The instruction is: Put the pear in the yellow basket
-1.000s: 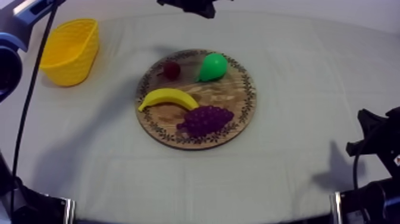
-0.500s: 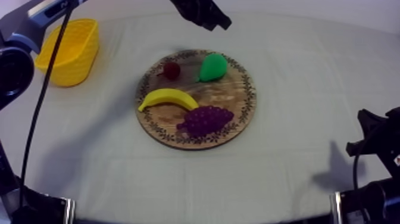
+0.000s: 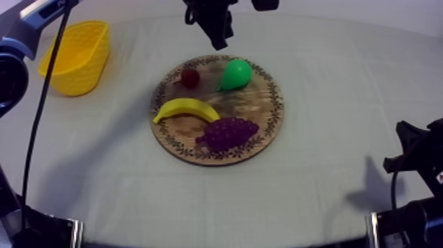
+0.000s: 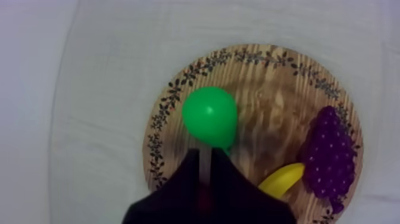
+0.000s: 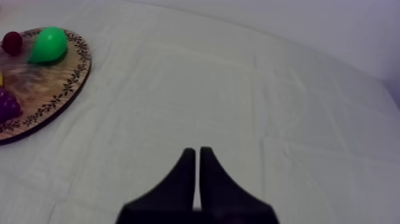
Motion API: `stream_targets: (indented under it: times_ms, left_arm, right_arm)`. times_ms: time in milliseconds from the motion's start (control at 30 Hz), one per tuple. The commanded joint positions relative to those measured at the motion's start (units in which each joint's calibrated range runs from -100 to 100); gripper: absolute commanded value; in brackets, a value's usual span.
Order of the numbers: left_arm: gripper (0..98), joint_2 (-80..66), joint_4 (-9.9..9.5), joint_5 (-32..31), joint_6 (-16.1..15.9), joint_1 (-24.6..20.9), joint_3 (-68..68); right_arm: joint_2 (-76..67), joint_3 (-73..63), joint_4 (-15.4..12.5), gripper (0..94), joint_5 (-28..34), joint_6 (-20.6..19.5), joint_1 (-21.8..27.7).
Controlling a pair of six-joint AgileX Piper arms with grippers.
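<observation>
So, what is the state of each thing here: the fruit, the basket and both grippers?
Green pear: lying on the round wooden board, not gripped.
Yellow basket: upright, empty.
Left gripper: shut, near the pear, not touching.
Right gripper: shut, over the cloth.
Yellow banana, purple grapes, small red fruit: on the board.

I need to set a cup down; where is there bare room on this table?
Bare grey-white cloth lies wide right of the round wooden board, along the near edge before it, and between it and the yellow basket. The board is crowded: green pear, small red fruit, yellow banana, purple grapes.
</observation>
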Motion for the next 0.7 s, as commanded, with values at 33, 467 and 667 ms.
stream_targets:
  times_ms: [33,467,667]
  left_arm:
    - [18.5,-0.27,-0.19,0.59,-0.64,-0.06,0.32]
    - [55.8,-0.43,-0.46,4.16,-0.90,-0.27,0.87]
    - [65.3,-0.05,-0.53,5.66,0.21,-0.28,0.56]
  right_arm:
    - [-0.02,0.00,-0.01,0.4,0.01,0.00,-0.01]
    - [-0.02,0.00,-0.01,0.4,0.01,0.00,-0.01]
    - [-0.02,0.00,-0.01,0.4,0.01,0.00,-0.01]
